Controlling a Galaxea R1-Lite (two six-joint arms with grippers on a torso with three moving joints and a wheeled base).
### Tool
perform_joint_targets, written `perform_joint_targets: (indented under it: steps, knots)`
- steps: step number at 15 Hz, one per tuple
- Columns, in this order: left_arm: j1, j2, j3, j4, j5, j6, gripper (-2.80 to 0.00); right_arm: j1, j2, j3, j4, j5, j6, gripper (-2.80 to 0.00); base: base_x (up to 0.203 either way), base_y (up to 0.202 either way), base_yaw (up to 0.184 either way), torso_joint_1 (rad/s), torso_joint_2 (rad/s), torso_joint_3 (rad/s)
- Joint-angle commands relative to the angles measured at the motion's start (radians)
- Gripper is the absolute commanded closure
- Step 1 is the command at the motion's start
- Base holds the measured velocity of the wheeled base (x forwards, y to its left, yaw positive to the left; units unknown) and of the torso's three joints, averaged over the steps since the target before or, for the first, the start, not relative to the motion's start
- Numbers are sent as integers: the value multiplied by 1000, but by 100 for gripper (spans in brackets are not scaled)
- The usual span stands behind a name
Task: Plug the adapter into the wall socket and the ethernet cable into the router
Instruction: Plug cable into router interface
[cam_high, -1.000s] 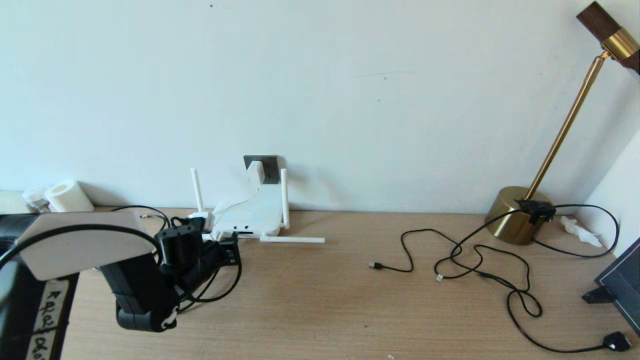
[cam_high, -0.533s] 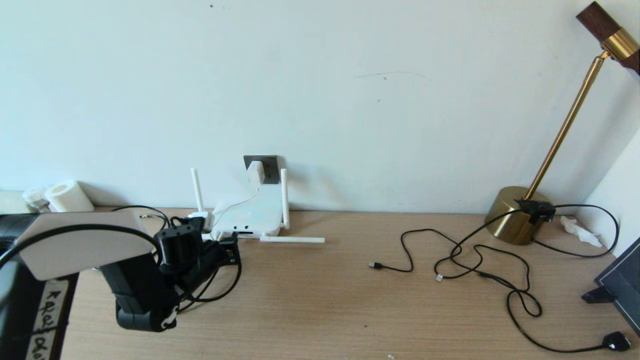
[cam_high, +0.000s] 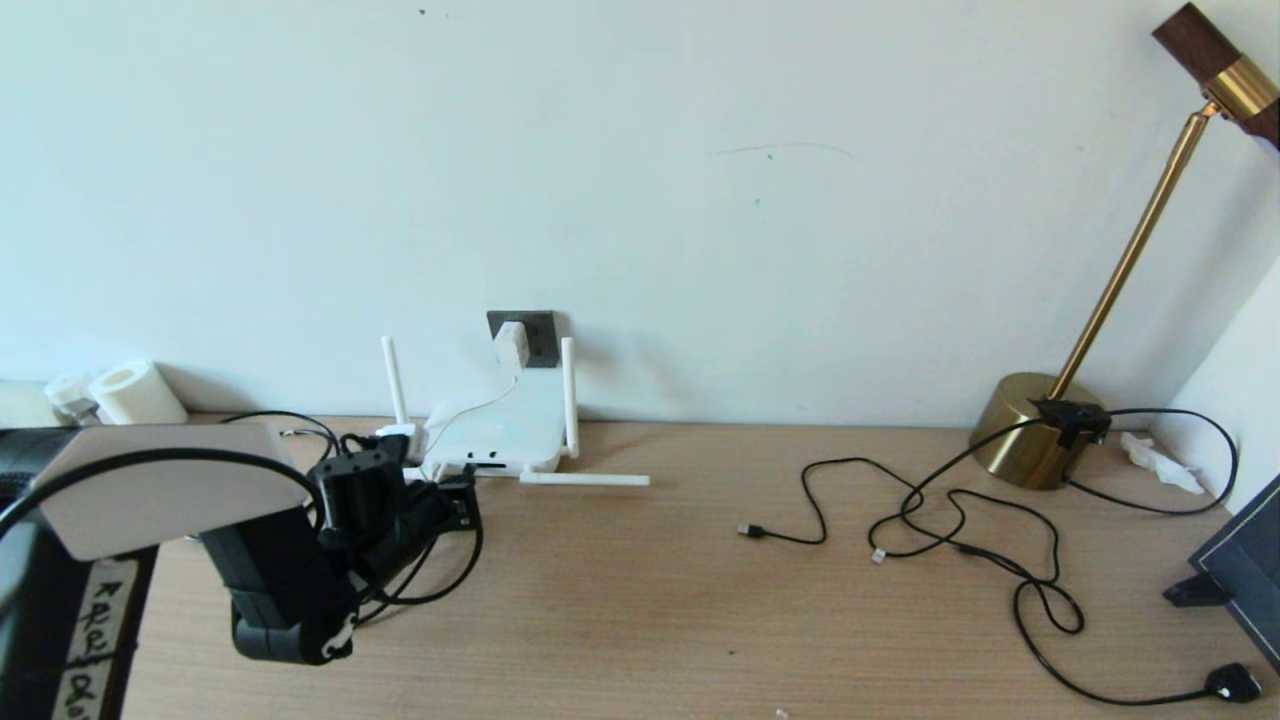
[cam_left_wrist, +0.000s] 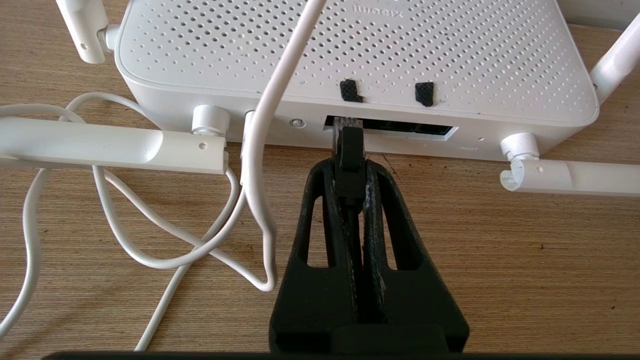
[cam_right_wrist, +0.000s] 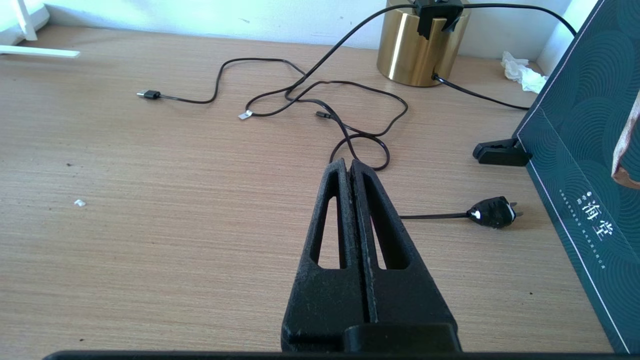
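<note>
The white router (cam_high: 500, 430) lies on the table against the wall, with its port slot (cam_left_wrist: 395, 127) facing my left gripper. My left gripper (cam_left_wrist: 350, 167) is shut on the black connector of the ethernet cable (cam_left_wrist: 350, 150). The connector's clear tip sits at the left end of that slot. The cable's slack loops under the left arm (cam_high: 450, 580). Behind the router, the white adapter (cam_high: 511, 345) sits in the dark grey wall socket (cam_high: 538, 335), and its thin white cord (cam_left_wrist: 260, 165) runs down to the router. My right gripper (cam_right_wrist: 348, 164) hangs shut and empty over the table's right part.
Two router antennas (cam_left_wrist: 110, 147) lie flat on the table beside the ports. A brass lamp (cam_high: 1030, 430), tangled thin black cords (cam_high: 950, 520) and a small black plug (cam_high: 1232, 683) occupy the right side. A dark box (cam_high: 1240, 570) stands at the right edge, a paper roll (cam_high: 135, 392) at back left.
</note>
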Motion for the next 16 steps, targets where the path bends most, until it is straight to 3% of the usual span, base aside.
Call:
perform_joint_targets:
  steps: [1,16]
  knots:
    - [0,2,5,-6,-1,-2,0,0,0,-1,0,0,-1,0,0,0,0,0,0,0]
    - [0,-3,10,-8,0,-2,0,0,1,0,0,0,-1,0,0,0,0,0,0,0]
